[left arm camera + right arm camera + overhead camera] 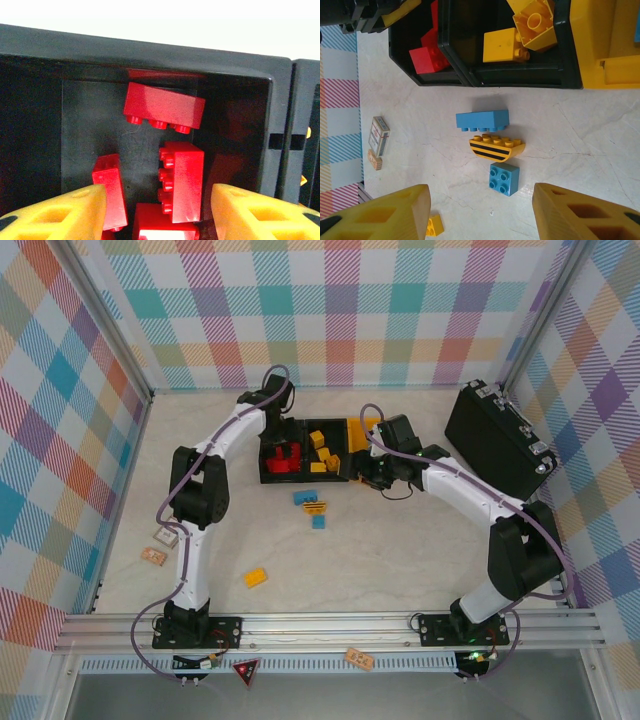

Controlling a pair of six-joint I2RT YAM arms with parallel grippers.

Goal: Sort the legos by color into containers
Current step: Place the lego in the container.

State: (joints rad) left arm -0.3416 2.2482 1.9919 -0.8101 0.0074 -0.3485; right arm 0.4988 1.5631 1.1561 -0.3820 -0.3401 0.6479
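The three joined containers (312,478) stand mid-table. The left black bin (150,55) holds several red legos (165,106). The middle black bin (520,79) holds yellow ones (502,46), and beside it is the yellow-orange bin (605,45). My left gripper (157,200) hovers open over the red bin, with a red brick (184,181) lying loose below the gap. My right gripper (481,192) is open above the table, near a long blue brick (483,120), a yellow black-striped brick (496,147) and a small blue brick (504,178). Another yellow brick (256,577) lies nearer the arm bases.
A large black case (497,438) sits at the back right, close to the right arm. Small tags (153,555) lie by the left wall and one (359,658) rests on the front rail. Checked walls enclose the table on three sides.
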